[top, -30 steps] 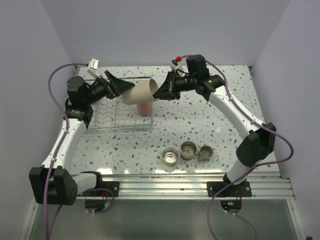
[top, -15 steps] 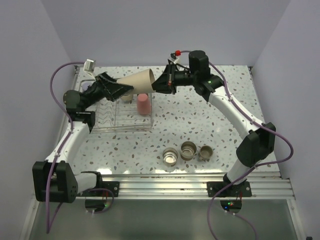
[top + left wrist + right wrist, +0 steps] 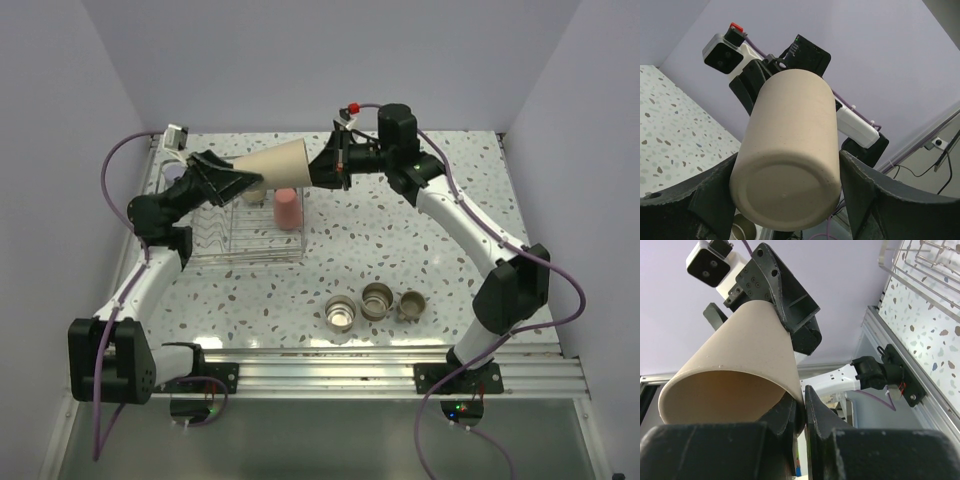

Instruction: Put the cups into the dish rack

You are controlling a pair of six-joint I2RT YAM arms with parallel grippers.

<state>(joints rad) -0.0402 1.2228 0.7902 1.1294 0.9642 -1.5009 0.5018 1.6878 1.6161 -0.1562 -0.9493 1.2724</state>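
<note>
Mid-air over dish rack [image 3: 215, 255]: beige cup [image 3: 272, 160], lying sideways btwn both arms. Right end effector [image 3: 322, 170] pinched narrow on cup rim. Left end effector [image 3: 238, 182] wide, fingers astride cup base; touching or not, can't tell. Pink cup [image 3: 287, 208] stands in rack. Steel cups [image 3: 375, 302] x3 on table [image 3: 400, 240], nr front edge.

You now see the beige cup [image 3: 272, 161] shifted toward 12 o'clock. The left gripper [image 3: 248, 180] has moved in around its base.
</note>
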